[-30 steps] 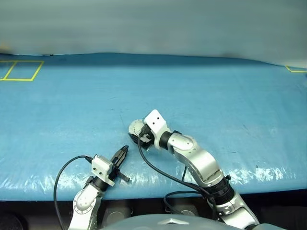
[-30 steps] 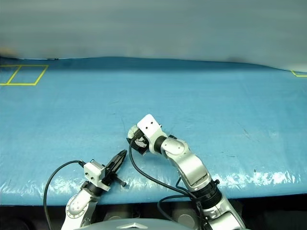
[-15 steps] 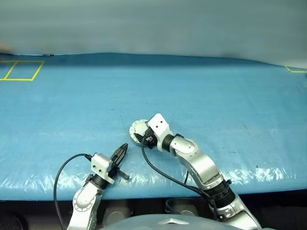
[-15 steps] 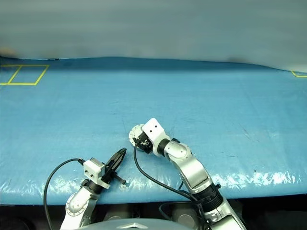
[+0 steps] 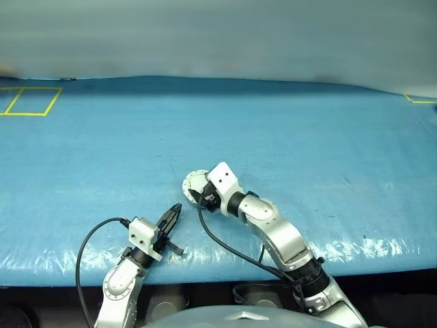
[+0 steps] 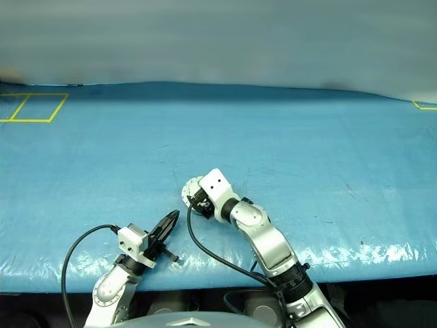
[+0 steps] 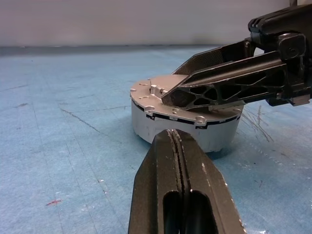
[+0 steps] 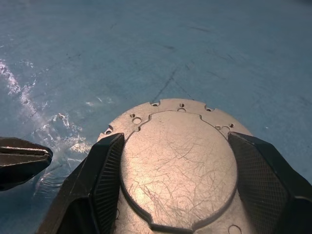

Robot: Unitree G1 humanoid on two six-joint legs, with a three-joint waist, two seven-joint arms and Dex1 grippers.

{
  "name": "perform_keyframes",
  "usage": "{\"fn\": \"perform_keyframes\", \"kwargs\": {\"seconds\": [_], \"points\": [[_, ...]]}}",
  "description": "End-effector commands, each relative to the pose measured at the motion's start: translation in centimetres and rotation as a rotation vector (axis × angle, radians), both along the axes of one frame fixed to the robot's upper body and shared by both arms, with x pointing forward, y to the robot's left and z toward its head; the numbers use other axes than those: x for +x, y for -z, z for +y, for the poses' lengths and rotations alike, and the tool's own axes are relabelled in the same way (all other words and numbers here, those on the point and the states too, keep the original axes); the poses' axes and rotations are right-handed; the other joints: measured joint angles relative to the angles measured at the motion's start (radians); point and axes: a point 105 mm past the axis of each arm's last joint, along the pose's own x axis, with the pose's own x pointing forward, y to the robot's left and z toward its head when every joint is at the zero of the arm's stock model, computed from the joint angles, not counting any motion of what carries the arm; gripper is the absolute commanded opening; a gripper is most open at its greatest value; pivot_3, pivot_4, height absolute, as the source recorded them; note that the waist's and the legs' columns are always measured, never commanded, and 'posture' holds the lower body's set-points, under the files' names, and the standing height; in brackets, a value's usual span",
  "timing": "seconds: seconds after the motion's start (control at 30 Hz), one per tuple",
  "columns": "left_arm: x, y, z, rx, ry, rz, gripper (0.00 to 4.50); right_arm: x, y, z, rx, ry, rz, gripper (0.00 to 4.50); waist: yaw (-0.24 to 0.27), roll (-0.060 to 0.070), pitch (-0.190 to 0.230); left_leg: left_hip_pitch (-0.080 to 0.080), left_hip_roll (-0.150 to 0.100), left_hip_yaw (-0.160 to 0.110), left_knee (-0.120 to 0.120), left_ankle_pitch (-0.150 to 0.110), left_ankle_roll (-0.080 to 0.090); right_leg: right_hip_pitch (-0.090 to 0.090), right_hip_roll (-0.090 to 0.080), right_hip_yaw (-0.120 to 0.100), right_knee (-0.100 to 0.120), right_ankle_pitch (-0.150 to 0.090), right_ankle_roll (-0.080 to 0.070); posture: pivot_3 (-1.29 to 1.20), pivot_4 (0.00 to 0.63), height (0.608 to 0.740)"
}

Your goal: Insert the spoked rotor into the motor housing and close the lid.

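Right wrist view: the lid (image 8: 178, 168) lies flat and shut on the motor housing (image 7: 214, 138), plain grey outer face up, scratched, with a raised circle in the middle and small holes round the flange. The right hand (image 8: 178, 180) sits over it with its two black fingers (image 8: 105, 168) spread, one on each side of the raised circle. Whether the pads press the metal, cannot tell.

Left wrist view: housing seen side-on as a pale grey drum standing on the blue desk (image 7: 58, 126), lid level on top. The right hand's fingers reach across the lid from one side, lying low over it (contact not clear).

Left hand (image 7: 178, 146): fingers pressed together, nothing between them. It points at the housing from close by, tips apart from the drum wall.

Head views: housing sits near the front middle of the desk, left hand (image 5: 172, 217) toward the front edge, just left of it. Yellow tape squares (image 5: 27, 100) at the far left corner, well apart.
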Motion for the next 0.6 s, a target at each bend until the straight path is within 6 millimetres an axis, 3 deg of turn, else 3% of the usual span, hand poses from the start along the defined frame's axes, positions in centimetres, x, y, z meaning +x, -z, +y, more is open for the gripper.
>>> {"fn": "perform_keyframes", "kwargs": {"seconds": [0.03, 0.23, 0.6], "points": [[0.2, -0.9, 0.1, -0.007, -0.002, -0.045, 0.0, 0.1, 0.8, -0.1, -0.053, 0.002, 0.004, 3.04, 0.0, 0.0, 0.0, 0.0, 0.0, 0.0, 0.0, 0.0, 0.0, 0.0, 0.0, 0.0, 0.0, 0.0, 0.0, 0.0, 0.15, 0.74], [0.1, -0.7, 0.1, -0.003, -0.004, -0.04, 0.0, 0.0, 1.6, -0.4, -0.11, -0.012, 0.025, 3.04, 0.0, -0.001, 0.0, 0.0, 0.0, 0.0, 0.0, 0.0, 0.0, 0.0, 0.0, 0.0, 0.0, 0.0, 0.0, 0.0, 0.15, 0.74], [0.0, -0.4, 0.3, -0.003, -0.002, -0.03, 0.0, 0.6, -0.4, -1.2, -0.062, -0.035, 0.036, 3.04, 0.005, -0.001, -0.001, -0.001, 0.0, 0.0, 0.0, 0.0, 0.0, 0.0, -0.001, 0.0, 0.0, 0.0, 0.0, 0.0, 0.15, 0.74]]}}
